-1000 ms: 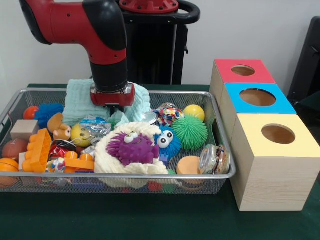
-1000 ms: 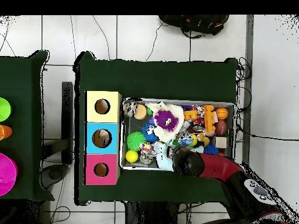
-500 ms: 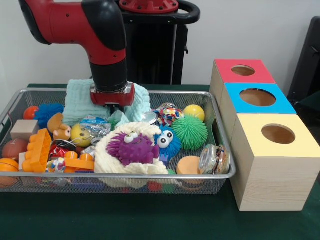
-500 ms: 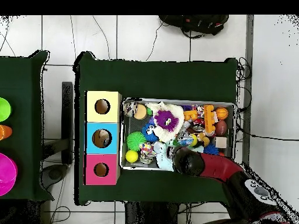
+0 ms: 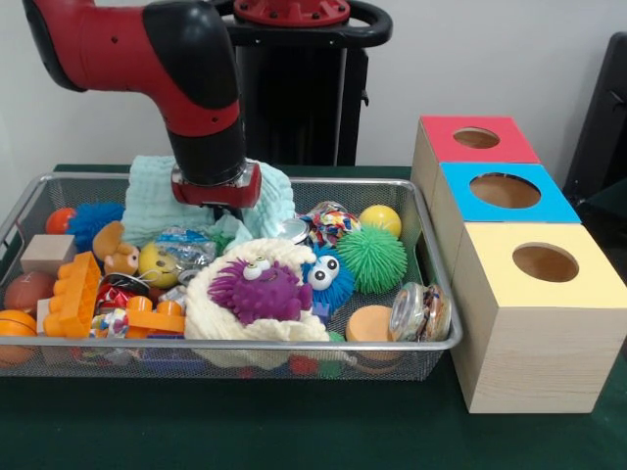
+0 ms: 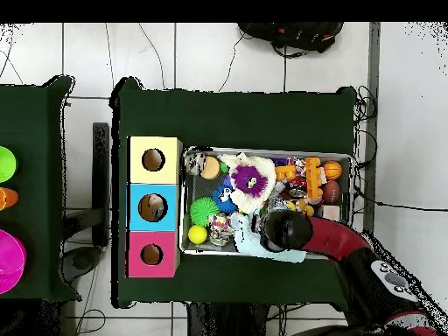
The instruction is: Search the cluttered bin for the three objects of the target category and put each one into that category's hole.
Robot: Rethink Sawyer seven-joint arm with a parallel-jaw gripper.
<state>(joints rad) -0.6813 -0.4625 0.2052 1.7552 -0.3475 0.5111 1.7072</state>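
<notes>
The red and black robot arm reaches down from the upper left of the front view into the silver wire-mesh bin, its gripper sunk among the toys just in front of the pale mint-green folded cloth. The arm's wrist hides the fingertips in both views, so whether the claw is spread or pressed together cannot be told.

At the centre of the bin sits a purple fuzzy toy with googly eyes on a cream fluffy ring. To its right lie a green spiky rubber ball and a small yellow ball; an orange plastic building block lies at the left.

Right of the bin stand three wooden boxes with round holes: the red-topped box farthest back, the blue-topped box in the middle, the yellow-topped box nearest.
</notes>
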